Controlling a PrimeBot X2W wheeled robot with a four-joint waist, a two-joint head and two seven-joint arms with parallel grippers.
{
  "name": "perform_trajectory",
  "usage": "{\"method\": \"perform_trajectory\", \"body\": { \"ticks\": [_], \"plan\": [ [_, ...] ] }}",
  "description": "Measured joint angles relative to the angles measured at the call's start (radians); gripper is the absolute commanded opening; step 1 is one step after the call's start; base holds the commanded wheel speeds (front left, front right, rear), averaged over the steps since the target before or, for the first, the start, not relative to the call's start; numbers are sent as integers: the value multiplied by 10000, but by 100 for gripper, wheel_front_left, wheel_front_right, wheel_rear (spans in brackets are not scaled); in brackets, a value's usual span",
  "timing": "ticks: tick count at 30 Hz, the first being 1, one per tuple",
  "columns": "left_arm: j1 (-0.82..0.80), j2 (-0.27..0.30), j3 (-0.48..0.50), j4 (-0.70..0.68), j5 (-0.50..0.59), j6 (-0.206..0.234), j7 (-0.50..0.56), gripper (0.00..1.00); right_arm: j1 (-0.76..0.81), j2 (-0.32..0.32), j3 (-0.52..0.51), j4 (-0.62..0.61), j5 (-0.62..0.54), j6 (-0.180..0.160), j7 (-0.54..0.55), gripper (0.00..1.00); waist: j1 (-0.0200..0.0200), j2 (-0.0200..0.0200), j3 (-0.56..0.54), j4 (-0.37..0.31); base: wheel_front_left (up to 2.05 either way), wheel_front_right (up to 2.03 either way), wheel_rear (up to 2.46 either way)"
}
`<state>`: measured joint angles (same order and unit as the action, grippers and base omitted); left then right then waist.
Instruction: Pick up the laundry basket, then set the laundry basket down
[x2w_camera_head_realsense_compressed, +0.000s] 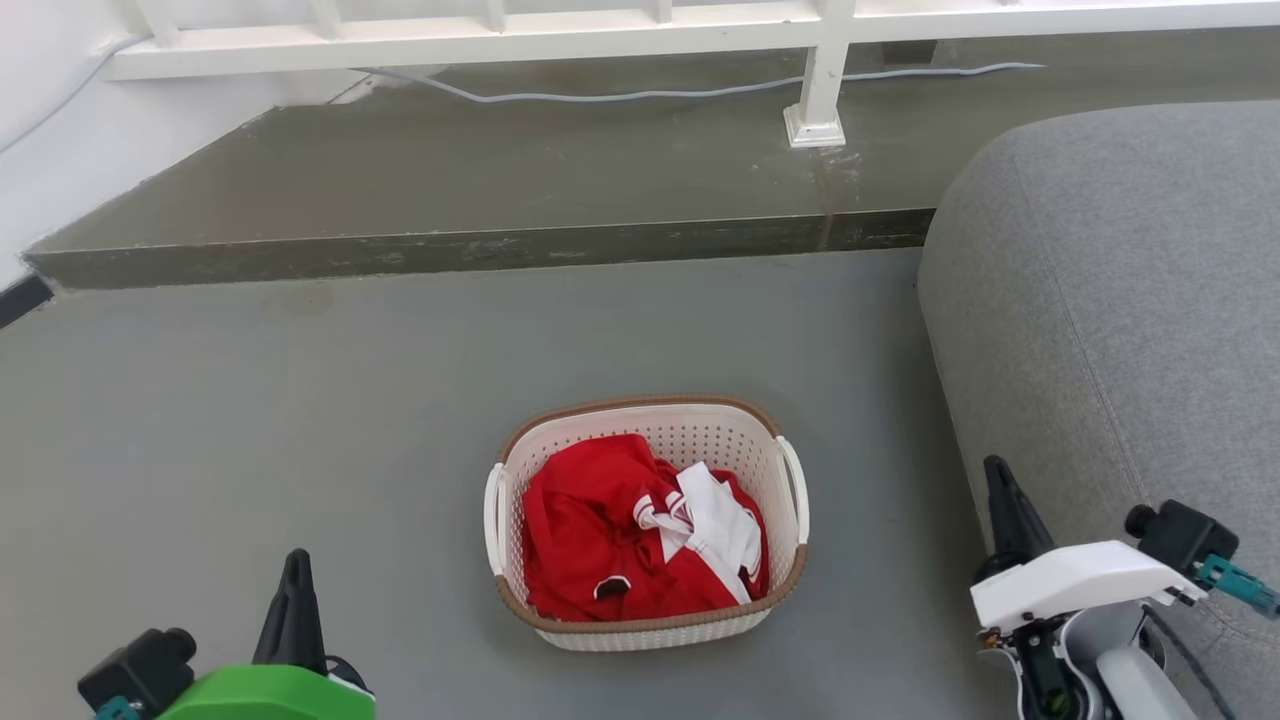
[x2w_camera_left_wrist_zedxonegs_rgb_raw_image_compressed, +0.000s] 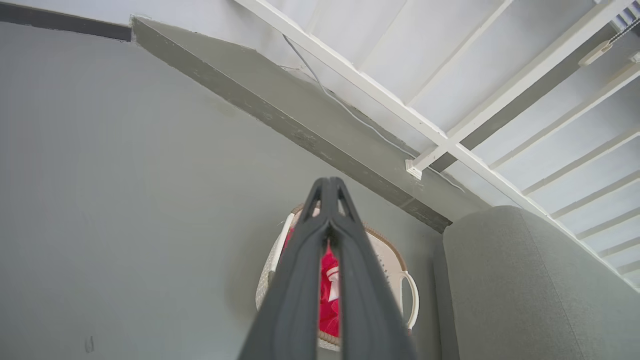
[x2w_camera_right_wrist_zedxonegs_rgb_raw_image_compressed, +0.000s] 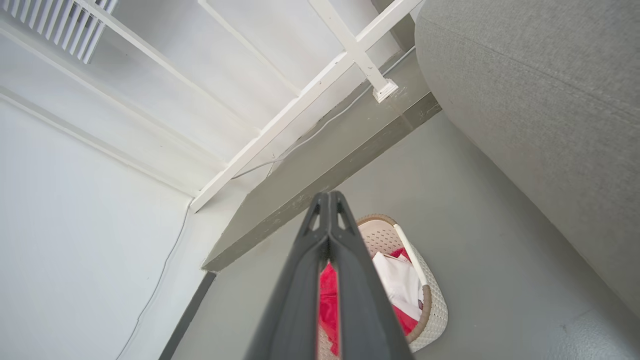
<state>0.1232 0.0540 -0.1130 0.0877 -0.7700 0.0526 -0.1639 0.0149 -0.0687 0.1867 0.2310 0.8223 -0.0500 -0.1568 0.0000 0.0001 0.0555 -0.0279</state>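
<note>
1. Sitting on the grey floor (x2w_camera_head_realsense_compressed: 250, 400) at lower centre of the head view, the basket (x2w_camera_head_realsense_compressed: 690, 438) stands upright and holds a red garment (x2w_camera_head_realsense_compressed: 585, 530) and a white cloth (x2w_camera_head_realsense_compressed: 720, 520).
2. The left gripper (x2w_camera_head_realsense_compressed: 297, 560) rises at the lower left, well apart from the basket, jaws together and empty.
3. The right gripper (x2w_camera_head_realsense_compressed: 995, 470) stands at the lower right, between the basket and the grey sofa (x2w_camera_head_realsense_compressed: 1120, 300), jaws also together and empty.
4. In the left wrist view the joined fingers of the left gripper (x2w_camera_left_wrist_zedxonegs_rgb_raw_image_compressed: 329, 182) cross the basket (x2w_camera_left_wrist_zedxonegs_rgb_raw_image_compressed: 387, 255) at lower centre; one white handle (x2w_camera_left_wrist_zedxonegs_rgb_raw_image_compressed: 412, 300) shows to their right.
5. In the right wrist view the right gripper (x2w_camera_right_wrist_zedxonegs_rgb_raw_image_compressed: 328, 196) overlaps the basket (x2w_camera_right_wrist_zedxonegs_rgb_raw_image_compressed: 435, 310), which lies low and right of centre.
6. A raised step (x2w_camera_head_realsense_compressed: 500, 180) with a white railing (x2w_camera_head_realsense_compressed: 500, 30) and a cable (x2w_camera_head_realsense_compressed: 650, 95) fills the top of the head view.
</note>
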Motion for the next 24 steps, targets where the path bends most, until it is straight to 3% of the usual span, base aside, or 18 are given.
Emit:
{"method": "perform_trajectory", "body": {
  "ticks": [24],
  "plan": [
    [-539, 240, 284, 545, -3450, -535, 679, 0, -78, -132, -851, 27, 3183, 589, 738, 0, 0, 0, -189, 103, 0, 0, 0]
  ]
}}
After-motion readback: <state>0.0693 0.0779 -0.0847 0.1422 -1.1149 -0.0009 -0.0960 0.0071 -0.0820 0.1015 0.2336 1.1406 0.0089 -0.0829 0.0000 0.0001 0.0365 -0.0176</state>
